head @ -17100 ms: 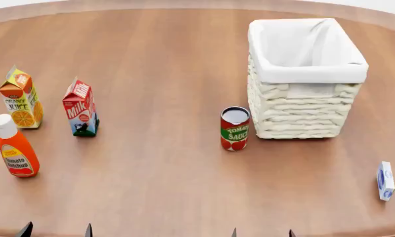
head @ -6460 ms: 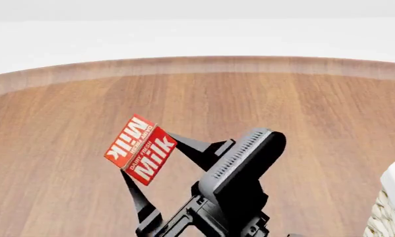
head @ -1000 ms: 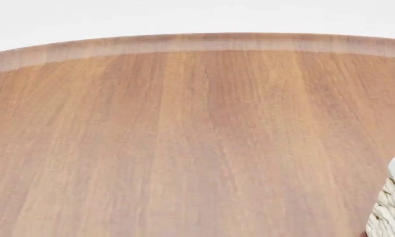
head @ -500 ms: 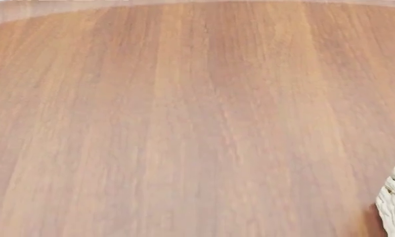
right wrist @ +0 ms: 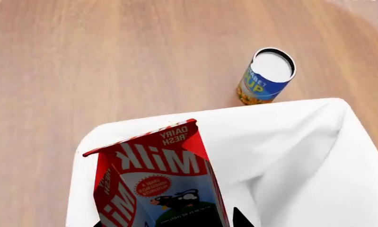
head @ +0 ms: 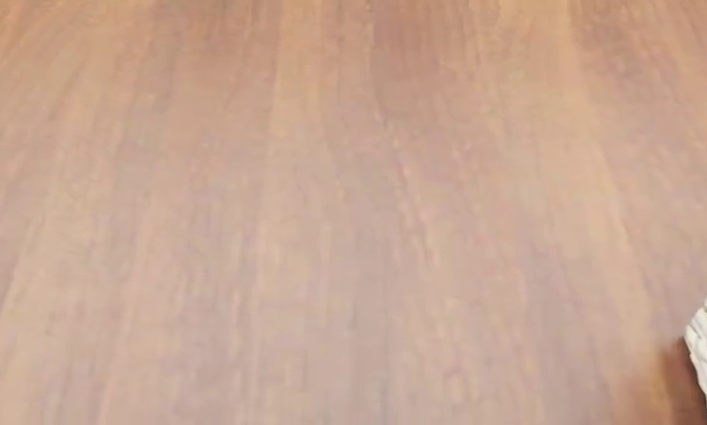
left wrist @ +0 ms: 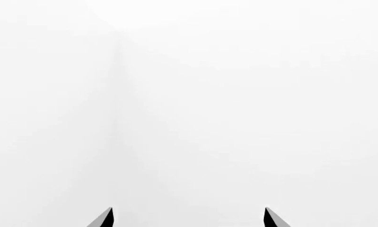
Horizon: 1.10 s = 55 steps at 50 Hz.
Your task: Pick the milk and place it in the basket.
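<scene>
Over the basket (right wrist: 315, 156), your right wrist camera shows the milk (right wrist: 160, 189) above the white liner, gable end toward the wooden table (right wrist: 81, 56); the right gripper (right wrist: 170, 223) appears clamped on it, only dark fingertips (right wrist: 239, 218) peeking out beside the carton. A blue-and-yellow can (right wrist: 266, 75) stands on the wood just outside the basket's rim. Your head camera sees bare brown tabletop with a sliver of wicker at its right edge. The left gripper (left wrist: 187, 217) faces blank white, its tips spread wide.
</scene>
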{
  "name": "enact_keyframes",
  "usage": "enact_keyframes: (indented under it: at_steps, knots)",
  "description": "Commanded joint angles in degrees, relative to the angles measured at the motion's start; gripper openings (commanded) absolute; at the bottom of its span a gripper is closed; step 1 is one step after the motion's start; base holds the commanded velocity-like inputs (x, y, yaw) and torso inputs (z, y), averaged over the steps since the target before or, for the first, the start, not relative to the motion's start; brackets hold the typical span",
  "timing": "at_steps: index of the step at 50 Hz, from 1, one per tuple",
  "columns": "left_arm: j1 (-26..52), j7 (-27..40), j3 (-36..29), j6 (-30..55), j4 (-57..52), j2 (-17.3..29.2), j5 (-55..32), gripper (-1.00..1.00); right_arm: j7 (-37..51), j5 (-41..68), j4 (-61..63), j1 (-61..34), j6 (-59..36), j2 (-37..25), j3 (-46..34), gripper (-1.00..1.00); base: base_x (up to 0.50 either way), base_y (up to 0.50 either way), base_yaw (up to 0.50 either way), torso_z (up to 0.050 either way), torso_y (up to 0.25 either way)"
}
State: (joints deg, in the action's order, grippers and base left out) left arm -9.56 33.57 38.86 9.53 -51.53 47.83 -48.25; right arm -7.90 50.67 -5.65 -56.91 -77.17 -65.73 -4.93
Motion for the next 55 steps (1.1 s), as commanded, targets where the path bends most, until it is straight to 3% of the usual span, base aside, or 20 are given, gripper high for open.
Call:
enact_keyframes:
  at_steps: [1, 18, 26, 46, 55]
  knots:
    - [-0.5, -1.3, 1.1, 0.4, -0.9, -1.2, 1.3, 1.0, -1.4, -1.3, 1.7, 0.5, 1.1, 0.5, 2.5, -1.0, 0.0, 0.0, 0.0, 0.0, -0.133]
    - [-1.0, -2.4, 1.6, -0.5, -0.9, -1.4, 0.0, 1.0, -1.1, -0.9, 1.6, 1.3, 1.2, 0.3, 2.8, -1.0, 0.0, 0.0, 0.0, 0.0, -0.019]
    - [-1.0, -2.5, 1.1, -0.6, -1.0, -1.4, 1.3, 1.0, -0.9, -0.7, 1.8, 1.4, 1.0, 0.1, 2.8, -1.0, 0.0, 0.0, 0.0, 0.0, -0.248]
    - [-1.4, -2.6, 1.3, -0.8, -1.0, -1.4, 1.5, 1.0, 0.1, 0.8, 2.5, 5.4, 1.2, -0.4, 5.3, -1.0, 0.0, 0.0, 0.0, 0.0, 0.0]
    - [-1.5, -2.5, 1.5, -1.0, -1.1, -1.6, 1.6, 1.0, 0.3, 1.3, 2.6, 6.7, 1.2, -0.7, 6.0, -1.0, 0.0, 0.0, 0.0, 0.0, -0.213]
